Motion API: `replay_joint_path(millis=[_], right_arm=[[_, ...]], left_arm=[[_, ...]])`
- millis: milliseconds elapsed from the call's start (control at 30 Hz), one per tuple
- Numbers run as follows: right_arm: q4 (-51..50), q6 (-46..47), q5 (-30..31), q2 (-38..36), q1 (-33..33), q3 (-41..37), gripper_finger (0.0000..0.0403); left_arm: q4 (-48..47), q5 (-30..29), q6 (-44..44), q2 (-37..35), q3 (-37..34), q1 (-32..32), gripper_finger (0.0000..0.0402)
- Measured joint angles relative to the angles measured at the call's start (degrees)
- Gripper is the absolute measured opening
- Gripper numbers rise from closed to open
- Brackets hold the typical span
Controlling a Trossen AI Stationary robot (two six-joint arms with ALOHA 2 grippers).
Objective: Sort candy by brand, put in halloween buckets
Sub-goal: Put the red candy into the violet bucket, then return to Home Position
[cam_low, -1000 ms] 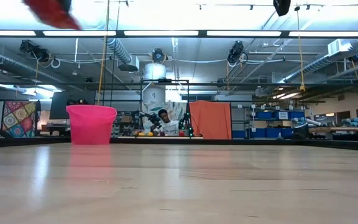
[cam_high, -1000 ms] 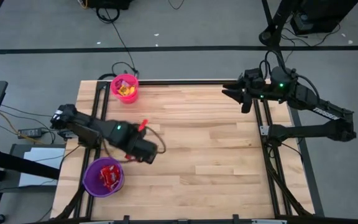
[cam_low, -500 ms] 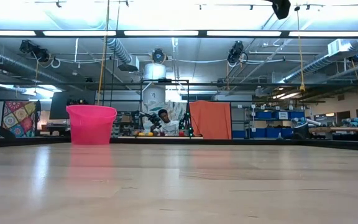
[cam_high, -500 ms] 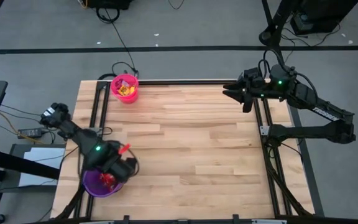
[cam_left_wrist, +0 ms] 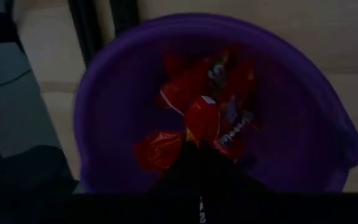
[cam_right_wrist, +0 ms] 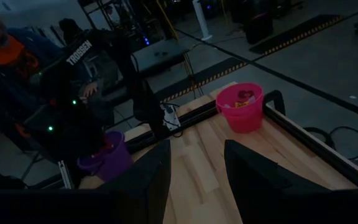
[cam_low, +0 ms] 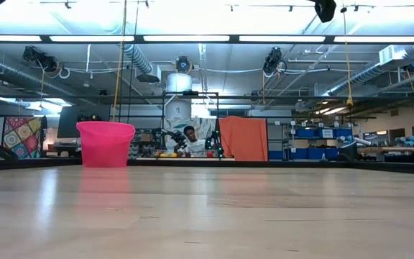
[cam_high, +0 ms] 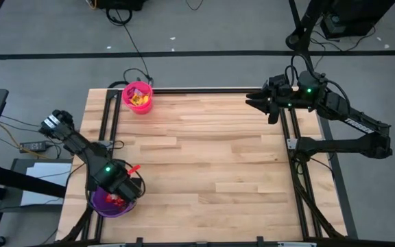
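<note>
The left gripper (cam_left_wrist: 194, 144) hangs over the purple bucket (cam_high: 101, 204), jaws clamped on a red candy (cam_left_wrist: 202, 120) above the red pile inside. The right gripper (cam_high: 252, 101) waits well across the tabletop (cam_high: 211, 158) from that bucket, jaws apart and empty.

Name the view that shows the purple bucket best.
The left wrist view: the purple bucket fills it, red candy visible inside. In the high view the left arm covers most of it; the right wrist view shows it small; the low view misses it.
</note>
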Motion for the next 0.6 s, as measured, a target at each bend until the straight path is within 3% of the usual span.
replay_joint_path(millis=[233,433,600], right_arm=[[0.06,0.02,0.01,0.00,0.00,0.00,0.0162],[0.07,-0.34,0.05,0.00,0.00,0.00,0.0162],[0.44,-1.18,1.01,0.00,0.00,0.00,0.0162]], left_arm=[[0.59,0.86,0.50,-0.08,-1.24,-0.01,0.0042],[0.59,1.07,6.53,-0.08,-1.06,0.45,0.0096],[-3.87,-9.65,12.42,-0.64,3.70,4.02,0.0132]])
